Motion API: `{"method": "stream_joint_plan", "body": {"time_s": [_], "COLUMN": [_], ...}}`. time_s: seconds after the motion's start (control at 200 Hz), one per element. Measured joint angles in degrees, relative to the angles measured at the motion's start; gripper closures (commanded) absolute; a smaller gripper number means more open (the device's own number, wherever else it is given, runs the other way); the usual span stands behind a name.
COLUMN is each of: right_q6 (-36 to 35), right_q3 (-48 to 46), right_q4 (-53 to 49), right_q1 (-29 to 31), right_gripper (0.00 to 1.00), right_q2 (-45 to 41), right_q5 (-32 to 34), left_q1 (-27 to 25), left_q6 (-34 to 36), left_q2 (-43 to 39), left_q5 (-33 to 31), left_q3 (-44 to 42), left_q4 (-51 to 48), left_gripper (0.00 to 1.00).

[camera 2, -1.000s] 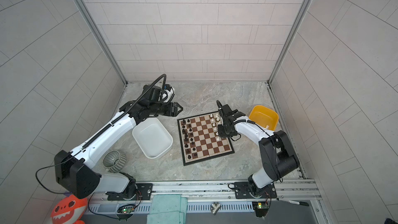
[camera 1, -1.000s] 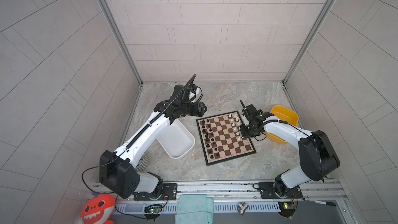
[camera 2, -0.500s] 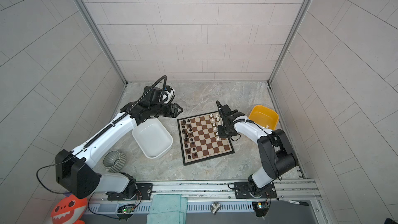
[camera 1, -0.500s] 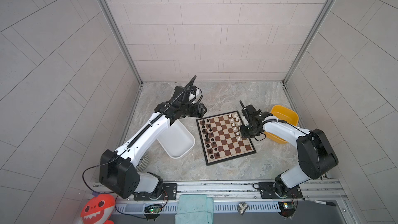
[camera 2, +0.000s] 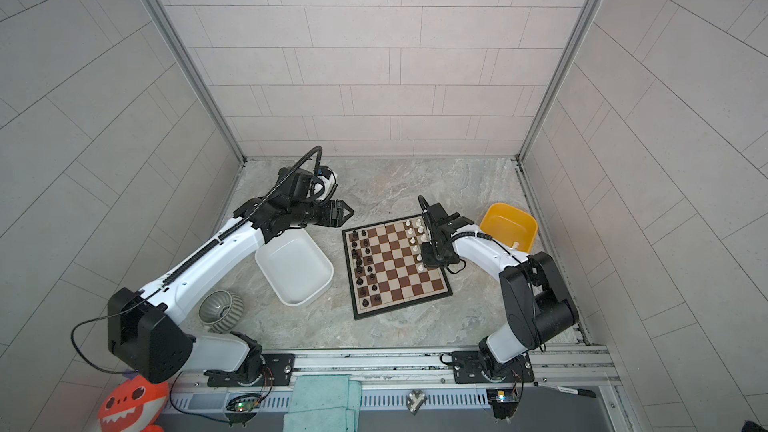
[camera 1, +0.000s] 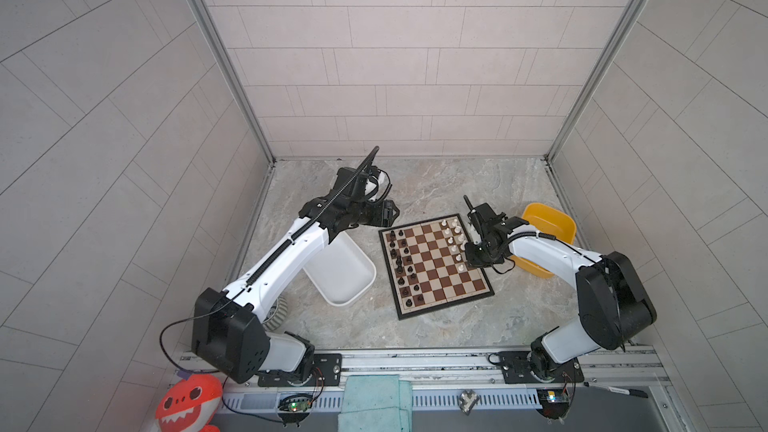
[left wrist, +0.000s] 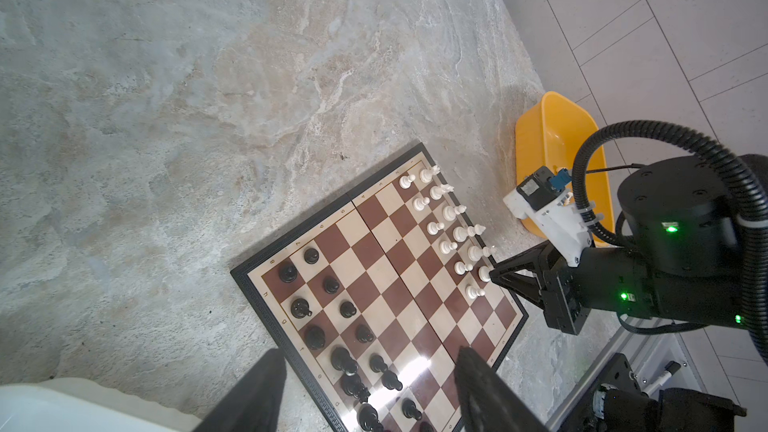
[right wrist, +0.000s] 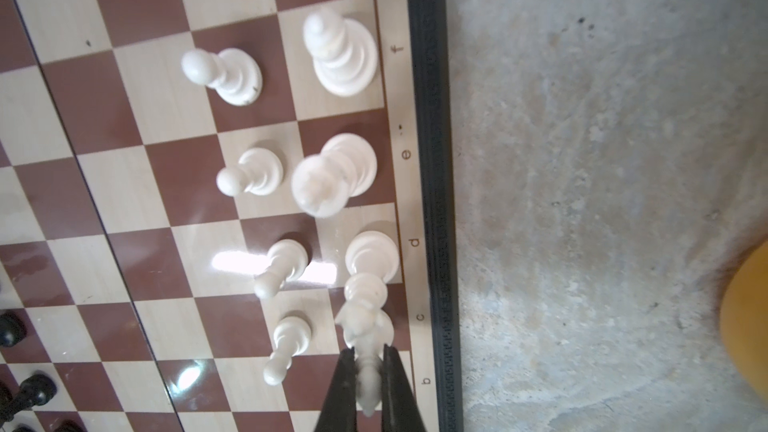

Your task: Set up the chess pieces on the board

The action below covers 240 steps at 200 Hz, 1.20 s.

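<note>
Robot's right gripper is pinched tight on the top of a small white plastic chess piece, upright at an edge-row square of the flat brown-and-cream chequered board. The other white chessmen are ranged in two rows just beyond its fingertips. The black chessmen line the board's opposite side, well apart from that gripper. The left gripper, jaws wide and empty, hovers near the board's black-side corner. A yellow plastic tub sits behind the right gripper. A white plastic tub lies behind the left gripper, under its arm.
</note>
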Motion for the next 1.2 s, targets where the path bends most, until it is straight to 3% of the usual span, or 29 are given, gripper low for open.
{"method": "stream_joint_plan", "body": {"time_s": [0.205,0.375,0.44,0.58,0.676,0.811,0.991,1.201], "right_q6": [0.0,-0.1,-0.3,0.0,0.4,2.2,7.9,11.0], "right_q3": [0.0,0.0,0.4,2.2,3.5,5.7,5.5,5.3], "right_q4": [0.1,-0.2,-0.7,-3.1,-4.5,-3.6,1.4,1.5], "right_q1": [0.0,0.0,0.0,-1.3,-5.4,-16.9,-32.4,-36.5], "right_gripper": [0.88,0.66,0.61,0.61,0.58,0.53,0.67,0.84], "right_q2": [0.0,0.0,0.0,-2.2,-7.0,-13.0,-9.3,1.6], "right_q5": [0.1,-0.1,-0.3,-1.9,-2.1,1.2,6.5,7.6], "left_q1": [0.0,0.0,0.0,0.0,0.0,0.0,0.0,-0.5], "left_q6": [0.0,0.0,0.0,-0.2,-0.9,-1.7,-2.2,-2.4], "left_q2": [0.0,0.0,0.0,0.0,-0.1,-0.3,-0.5,-0.5], "left_q5": [0.1,0.1,0.1,-0.2,-0.5,-0.1,2.3,4.2], "left_q3": [-0.1,-0.1,-0.1,-0.1,-0.1,-0.1,-2.6,-4.8], "left_q4": [0.1,0.1,0.1,-0.4,-1.5,-4.3,-7.1,-9.4], "left_gripper": [0.29,0.28,0.28,0.28,0.28,0.28,0.28,0.28]}}
